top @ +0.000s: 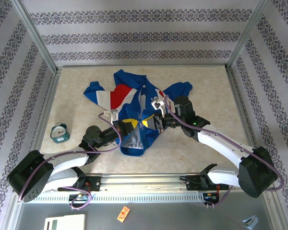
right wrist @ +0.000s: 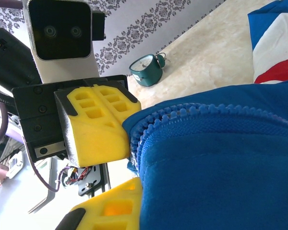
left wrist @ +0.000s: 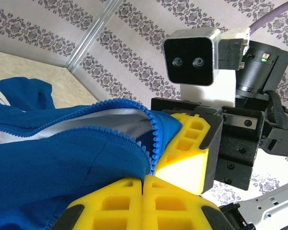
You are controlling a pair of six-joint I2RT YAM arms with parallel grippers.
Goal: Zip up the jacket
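The blue jacket (top: 134, 103) with red and white panels lies crumpled in the middle of the table, its front partly lifted between the two grippers. My left gripper (top: 128, 125) is shut on the jacket's left front edge; in the left wrist view its yellow fingers (left wrist: 120, 203) meet with the toothed zipper edge (left wrist: 153, 139) pinched at their tips. My right gripper (top: 157, 121) is shut on the opposite front edge. In the right wrist view blue fabric (right wrist: 221, 167) covers one finger, and the zipper teeth (right wrist: 192, 111) curve above. The two grippers sit close together.
A small teal alarm clock (top: 60, 132) stands at the left of the table, also in the right wrist view as the clock (right wrist: 147, 68). Metal frame posts and patterned walls enclose the table. An orange item (top: 123, 213) lies below the front rail.
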